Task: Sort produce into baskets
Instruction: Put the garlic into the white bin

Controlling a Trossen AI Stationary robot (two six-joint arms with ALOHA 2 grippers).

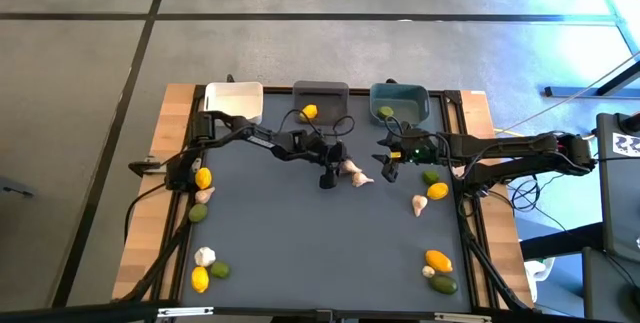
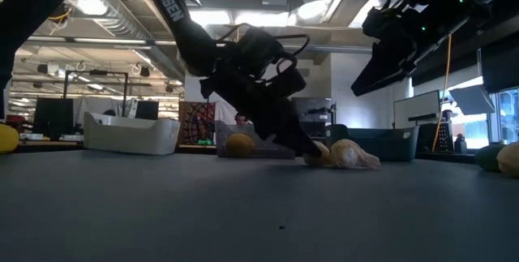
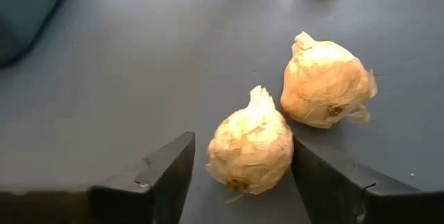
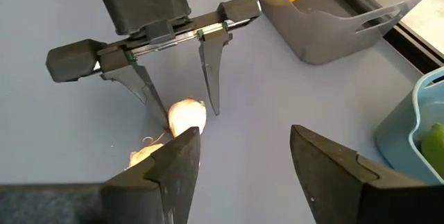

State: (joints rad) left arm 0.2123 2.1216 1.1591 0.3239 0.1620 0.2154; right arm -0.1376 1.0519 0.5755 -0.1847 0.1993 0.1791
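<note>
The left gripper [image 3: 239,175] is down at the middle of the table [image 1: 300,243], fingers spread either side of a garlic bulb [image 3: 251,144], not yet gripping; another bulb [image 3: 325,82] lies just beside. The right gripper [image 4: 243,161] hovers nearby, open and empty, in front of the blue basket [image 4: 347,23].

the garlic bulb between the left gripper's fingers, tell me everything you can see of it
The garlic bulb is whitish-tan with papery, wrinkled skin, a pointed stem tip and a dark root spot. It lies on its side on the dark grey table, between the open fingers of the left gripper, not yet clamped. A second bulb lies right beside it, about touching.
</note>
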